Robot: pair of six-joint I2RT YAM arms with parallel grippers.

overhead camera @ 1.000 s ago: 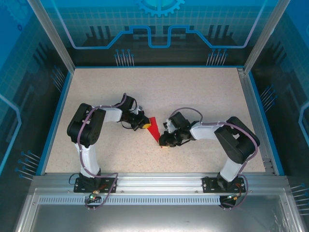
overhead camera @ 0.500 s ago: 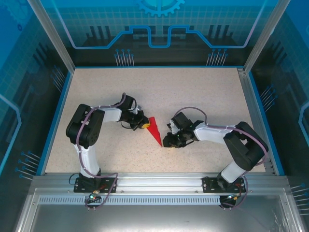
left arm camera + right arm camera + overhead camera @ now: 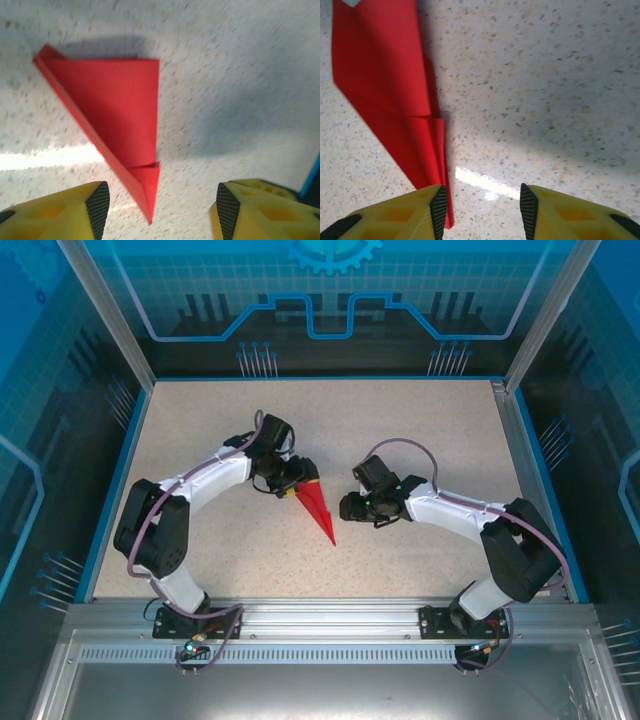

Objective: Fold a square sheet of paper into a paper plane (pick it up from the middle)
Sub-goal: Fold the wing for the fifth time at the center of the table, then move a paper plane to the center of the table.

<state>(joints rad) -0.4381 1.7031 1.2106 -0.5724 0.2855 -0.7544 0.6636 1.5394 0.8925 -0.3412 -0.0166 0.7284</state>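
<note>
The speckled worktop [image 3: 420, 440] carries the paper plane [image 3: 318, 508], which lies flat near its middle between the two arms. The left fingers [image 3: 97, 205] stand released near its wide end, grasping nothing. The right fingers [image 3: 439, 205] are released just beside its long edge.

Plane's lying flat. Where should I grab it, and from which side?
Probably the wide tail end of the plane, pinched across its thicker folded long edge, coming in from the far left with the left gripper. In the top view that end lies beside those open jaws. The tip tapers too thin to pinch.
</note>
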